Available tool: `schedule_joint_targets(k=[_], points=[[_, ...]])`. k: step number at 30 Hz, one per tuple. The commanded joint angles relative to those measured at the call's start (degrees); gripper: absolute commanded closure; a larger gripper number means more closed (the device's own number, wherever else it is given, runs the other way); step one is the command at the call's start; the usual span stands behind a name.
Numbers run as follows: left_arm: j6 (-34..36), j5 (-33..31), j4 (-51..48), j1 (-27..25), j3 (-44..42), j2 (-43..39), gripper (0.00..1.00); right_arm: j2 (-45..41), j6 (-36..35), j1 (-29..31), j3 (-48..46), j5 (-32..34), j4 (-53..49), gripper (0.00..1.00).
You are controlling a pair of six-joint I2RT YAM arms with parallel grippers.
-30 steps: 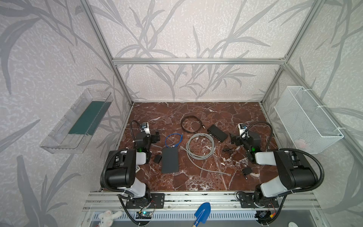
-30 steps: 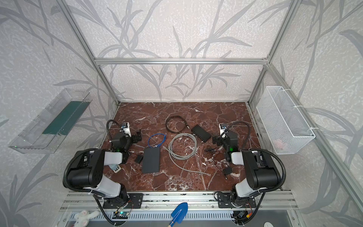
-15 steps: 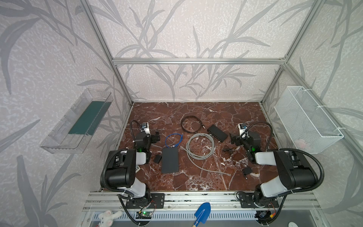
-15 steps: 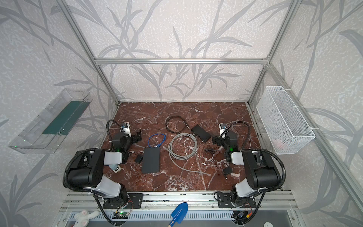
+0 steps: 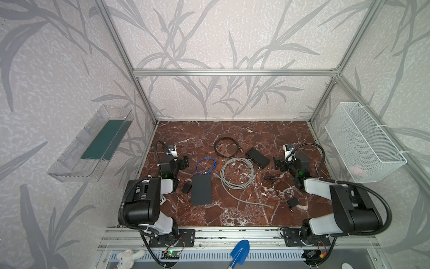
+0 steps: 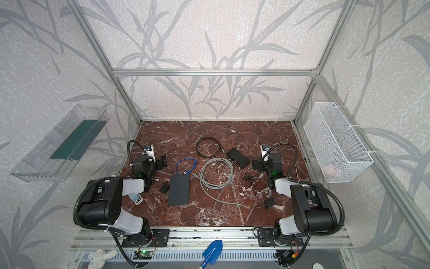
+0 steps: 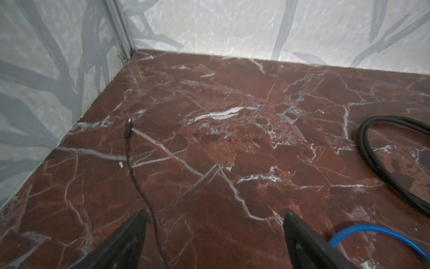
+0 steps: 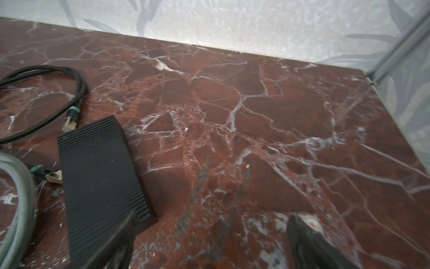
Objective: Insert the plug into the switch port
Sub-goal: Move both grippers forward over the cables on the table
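Looking down over the bench (image 5: 232, 132), I find the switch (image 5: 257, 158) lying flat, right of centre and towards the back, just beside the right gripper (image 5: 279, 163). That gripper stands wide and carries nothing; in its wrist view one finger (image 8: 121, 237) hangs over the near corner of the switch.

A black cable (image 5: 226, 150) loops behind the switch. One plug (image 8: 69, 124) of it rests on the marble just off the switch's far corner. A second plug (image 8: 54, 175) lies at the switch's long side; I cannot tell whether it touches.

The left gripper (image 7: 217, 215) is also spread wide and empty, low over bare bench on the left. A thin black wire (image 7: 130, 163) runs across the marble beneath it, close by one finger.

Clutter fills the ground between the arms:
- A grey cable (image 5: 236, 174) is coiled just beside the switch, its loose tail trailing forward.
- A blue cable (image 5: 208, 172) is curled near the left gripper.
- A dark grey slab (image 5: 201, 193) lies in front, with a small black block (image 5: 186, 188) just beside it.

By the right arm are a tangle of thin wire (image 5: 272, 179) and a two-pin adapter (image 5: 292, 203).
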Motion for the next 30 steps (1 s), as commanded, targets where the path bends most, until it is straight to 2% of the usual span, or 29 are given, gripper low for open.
schedule_joint_targets(k=[1, 3, 6, 8, 10, 13, 16, 21, 23, 26, 30], points=[[-1.03, -4.95, -16.25, -0.34, 8.18, -5.18, 0.03, -7.24, 11.08, -0.04, 8.46, 6.76, -27.05, 0.03], [-0.87, -5.48, -20.35, -1.40, 10.44, -6.93, 0.01, -9.38, 19.24, -0.03, 11.21, 8.79, -40.08, 0.07], [1.75, -11.93, -29.01, -7.74, 14.61, -9.00, 0.01, -14.33, 30.06, 0.06, 11.01, 9.48, -54.65, 0.13], [0.60, -14.33, -35.15, -11.90, 17.44, -9.64, 0.01, -17.45, 33.18, 0.21, 9.76, 7.56, -60.87, 0.20], [-3.38, -15.05, -40.10, -15.09, 19.38, -9.93, 0.02, -18.74, 34.57, 0.91, 9.12, 6.97, -65.77, 0.25], [-6.72, -17.15, -43.67, -20.65, 20.09, -10.19, 0.03, -18.45, 35.79, 1.72, 8.94, 5.02, -71.92, 0.30], [-8.87, -18.08, -47.82, -24.88, 21.35, -9.32, 0.04, -17.58, 34.59, 5.16, 7.58, 2.94, -72.55, 0.29], [-11.84, -17.75, -50.73, -29.36, 21.49, -7.43, 0.05, -13.48, 33.23, 10.17, 5.89, 0.03, -63.86, 0.32], [-12.87, -17.19, -51.36, -30.51, 21.60, -7.61, 0.05, -11.89, 32.96, 11.29, 6.91, -1.52, -62.82, 0.42], [-13.03, -17.00, -51.31, -31.28, 21.60, -7.74, 0.05, -10.52, 31.88, 14.27, 8.11, -1.14, -64.00, 0.51], [-12.71, -17.24, -51.52, -31.64, 21.58, -7.64, 0.05, -9.35, 31.12, 16.66, 8.30, -0.24, -64.77, 0.51]])
